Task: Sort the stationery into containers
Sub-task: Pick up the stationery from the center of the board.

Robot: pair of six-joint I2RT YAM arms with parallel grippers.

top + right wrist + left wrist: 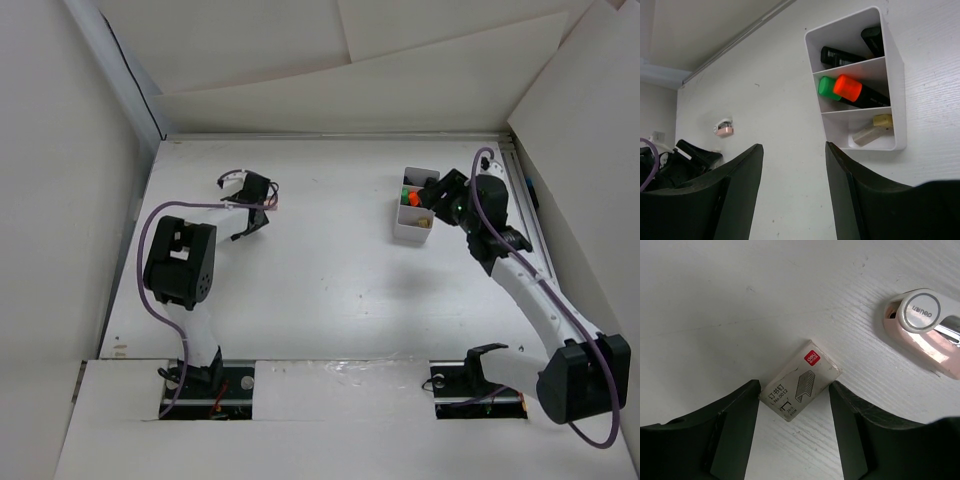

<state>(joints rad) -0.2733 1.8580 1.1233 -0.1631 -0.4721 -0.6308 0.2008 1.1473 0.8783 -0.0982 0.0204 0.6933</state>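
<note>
A small beige staple box (801, 381) lies flat on the table between the open fingers of my left gripper (794, 390), its corners close to both fingertips. A pink and white stapler (925, 325) lies to its upper right. In the top view my left gripper (250, 200) is at the far left of the table. The white three-compartment box (413, 207) holds black markers (845, 56), green- and orange-capped markers (847, 88) and beige eraser blocks (871, 131). My right gripper (792, 147) is open and empty, just to the right of that box (900, 75).
White walls enclose the table on the left, back and right. A rail runs along the right edge (527, 215). The stapler (723, 128) and the left gripper (692, 156) show far off in the right wrist view.
</note>
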